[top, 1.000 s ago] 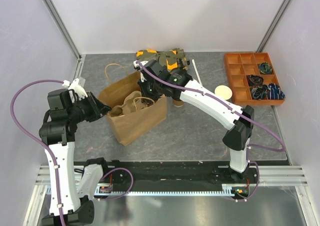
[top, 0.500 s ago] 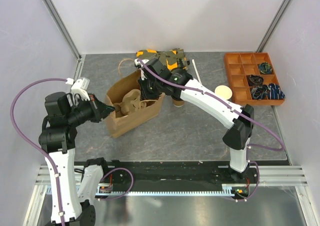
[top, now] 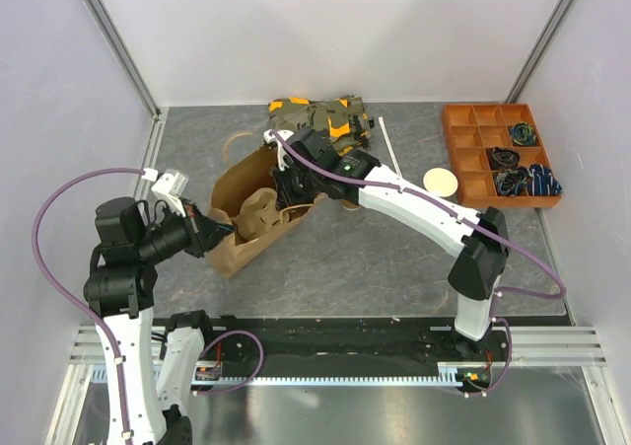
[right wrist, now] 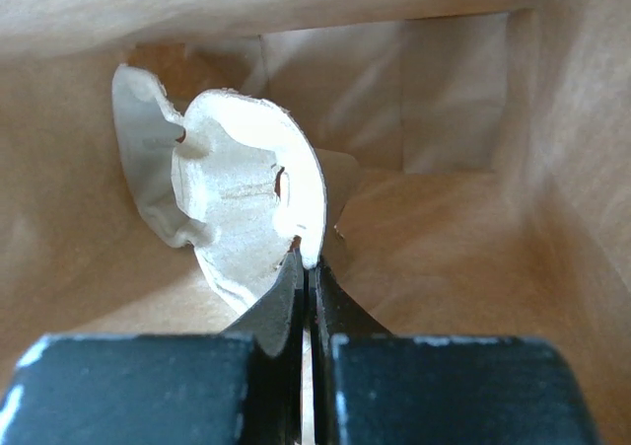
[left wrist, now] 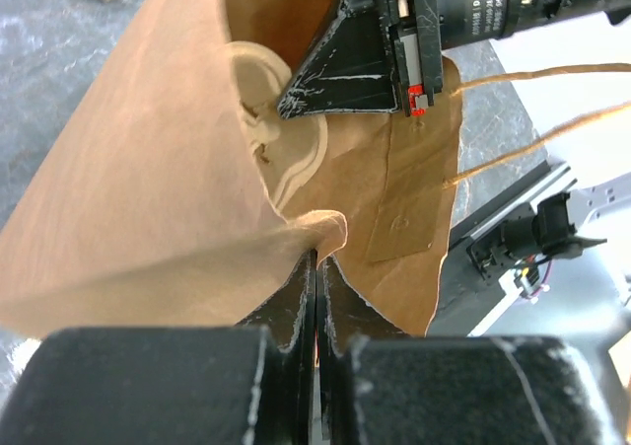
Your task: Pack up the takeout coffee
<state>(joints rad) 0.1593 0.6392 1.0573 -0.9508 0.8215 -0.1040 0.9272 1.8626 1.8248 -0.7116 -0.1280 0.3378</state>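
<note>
The brown paper bag (top: 258, 230) stands upright with its mouth facing up. My left gripper (top: 214, 235) is shut on the bag's rim (left wrist: 325, 230). My right gripper (top: 288, 190) reaches into the bag and is shut on the edge of the moulded-pulp carrier tray (right wrist: 237, 193), which sits inside the bag (right wrist: 444, 218). The tray (left wrist: 291, 159) and a right fingertip (left wrist: 340, 75) also show in the left wrist view. A small brown cup (top: 351, 201) peeks out from under the right arm; its lid is hidden.
A lidless cup with a cream inside (top: 441, 181) stands right of the arm. An orange compartment tray (top: 471, 154) with small items is at the far right. A camouflage and orange bundle (top: 320, 115) and a white stick (top: 391, 149) lie behind the bag.
The bag has stayed upright. My left gripper has moved right and forward with the rim. My right gripper has stayed in the bag with the tray.
</note>
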